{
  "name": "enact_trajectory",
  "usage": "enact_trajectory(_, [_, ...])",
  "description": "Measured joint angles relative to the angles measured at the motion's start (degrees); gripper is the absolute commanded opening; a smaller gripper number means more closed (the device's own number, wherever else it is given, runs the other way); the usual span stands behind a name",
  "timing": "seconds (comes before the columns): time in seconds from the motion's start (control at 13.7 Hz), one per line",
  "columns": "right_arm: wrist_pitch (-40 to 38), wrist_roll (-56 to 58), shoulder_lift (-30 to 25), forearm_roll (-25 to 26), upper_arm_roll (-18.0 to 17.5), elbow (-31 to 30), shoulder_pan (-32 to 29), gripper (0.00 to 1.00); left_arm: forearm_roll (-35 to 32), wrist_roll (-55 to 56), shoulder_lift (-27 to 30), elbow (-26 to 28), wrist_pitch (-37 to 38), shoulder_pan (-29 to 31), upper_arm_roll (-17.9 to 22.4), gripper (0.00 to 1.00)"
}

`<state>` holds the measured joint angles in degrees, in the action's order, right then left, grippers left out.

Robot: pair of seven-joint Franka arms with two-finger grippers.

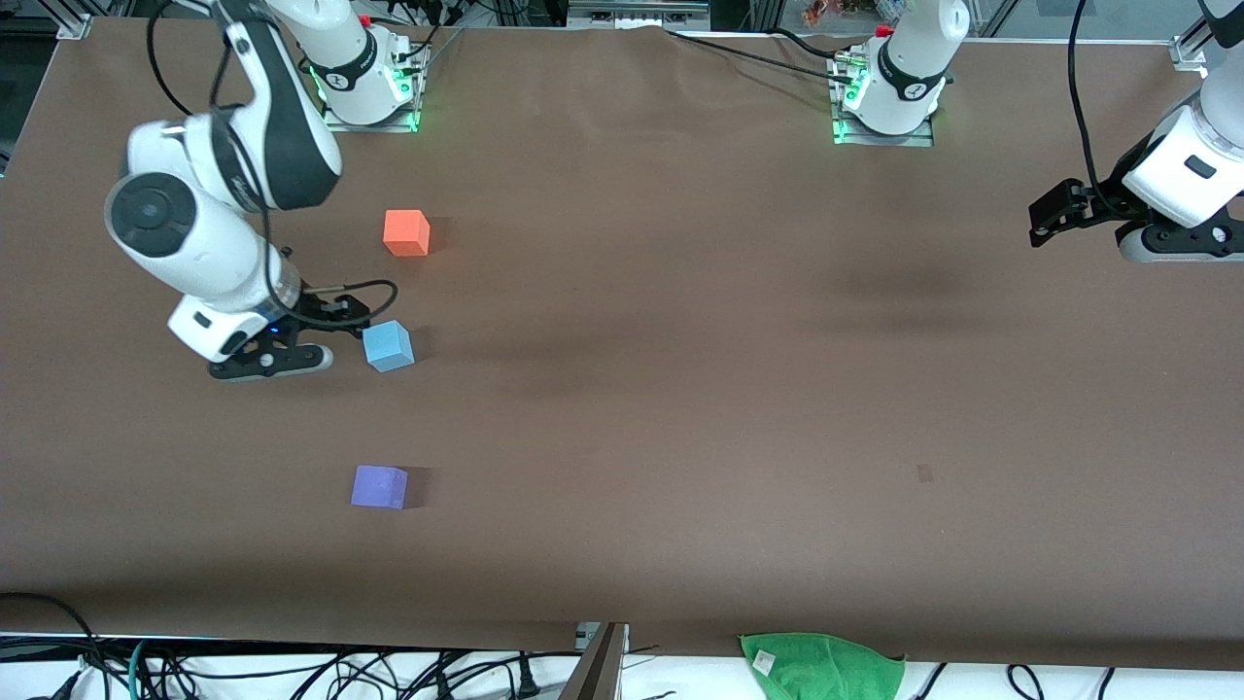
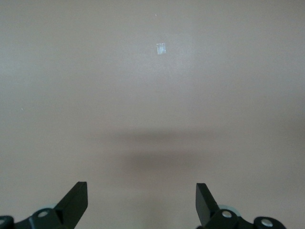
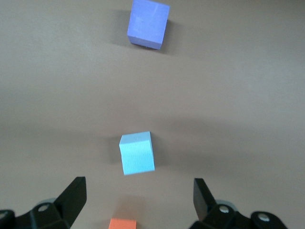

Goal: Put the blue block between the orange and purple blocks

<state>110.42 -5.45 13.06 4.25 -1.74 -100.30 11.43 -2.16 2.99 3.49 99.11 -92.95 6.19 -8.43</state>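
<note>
Between the orange block and purple block we see the blue block resting on the table; right gripper well above it and idle left gripper both gape empty, so placement looks done.

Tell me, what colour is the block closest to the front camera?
The purple block is violet-purple, clearest in the front view.

**Matt blocks on a cloth-covered desk**

The blue block, orange block and purple block look matt and smooth. The desk wears a dull brown covering. A green cloth looks fuzzy. Arm shells are glossy white plastic.
</note>
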Motion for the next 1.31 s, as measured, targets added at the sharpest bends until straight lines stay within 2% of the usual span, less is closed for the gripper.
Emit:
enact_trajectory(0.44, [-14.96, 0.04, -0.08, -0.09, -0.48, 11.65, 0.00, 0.99, 0.00, 0.00, 0.00, 0.00, 0.07, 0.00, 0.00, 1.00])
enact_trajectory(0.58, [-17.44, 0.04, -0.70, -0.11, -0.48, 14.07, -0.02, 0.99, 0.00, 0.00, 0.00, 0.00, 0.08, 0.00, 0.00, 1.00])
enact_trajectory(1.31, [-21.49, 0.63, -10.08, -0.11, -0.47, 14.36, -3.68, 0.99, 0.00, 0.00, 0.00, -0.02, 0.60, 0.00, 0.00, 1.00])
